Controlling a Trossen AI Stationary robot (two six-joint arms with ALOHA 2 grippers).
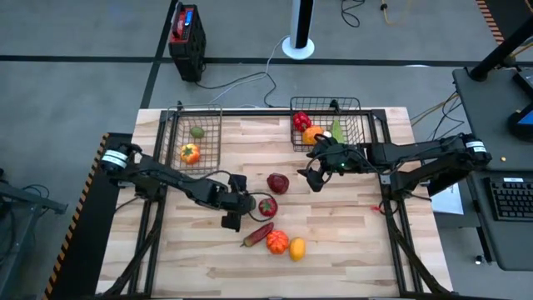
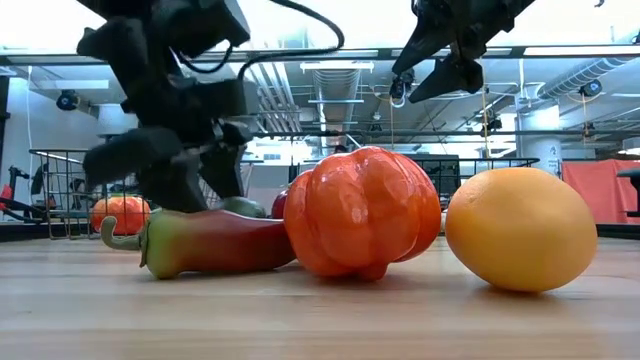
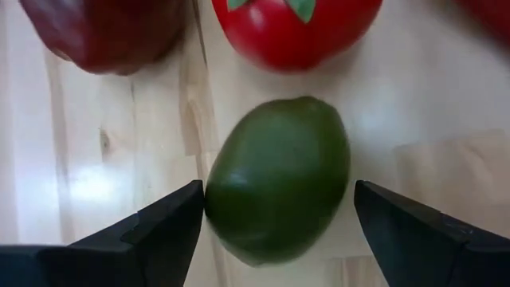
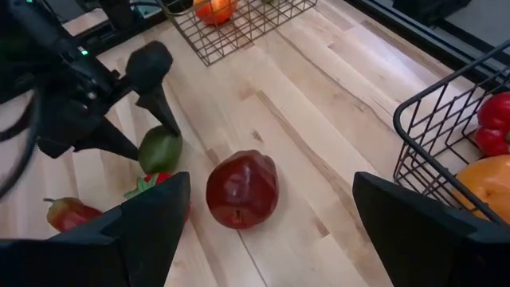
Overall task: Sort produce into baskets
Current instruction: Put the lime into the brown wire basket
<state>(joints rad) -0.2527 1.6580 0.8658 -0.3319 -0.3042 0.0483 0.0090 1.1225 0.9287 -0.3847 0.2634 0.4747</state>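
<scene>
A green lime [image 3: 279, 179] lies on the wooden table beside a red tomato [image 3: 296, 32] and a dark maroon fruit [image 4: 241, 189]. My left gripper [image 3: 279, 199] is open and low over the table, slanting down, with one finger on each side of the lime [image 4: 160, 149]. My right gripper [image 1: 315, 173] hangs open above the table near the right basket [image 1: 326, 125], with nothing between its fingers. A red-green chili [image 2: 205, 243], an orange pepper [image 2: 362, 212] and a yellow lemon [image 2: 520, 240] lie near the front edge. My left gripper has one finger [image 3: 171, 219] right at the lime's side [image 3: 219, 199]; whether it touches, I cannot tell. The other finger [image 3: 398, 223] stands apart from the lime with a gap. The lime rests on the table.
The left basket [image 1: 196, 133] holds a green piece and an orange-yellow tomato [image 1: 190, 152]. The right basket holds a red pepper [image 1: 301, 121], an orange fruit [image 1: 312, 135] and a green piece. A black box with a red top [image 1: 185, 33] stands on the floor beyond the table.
</scene>
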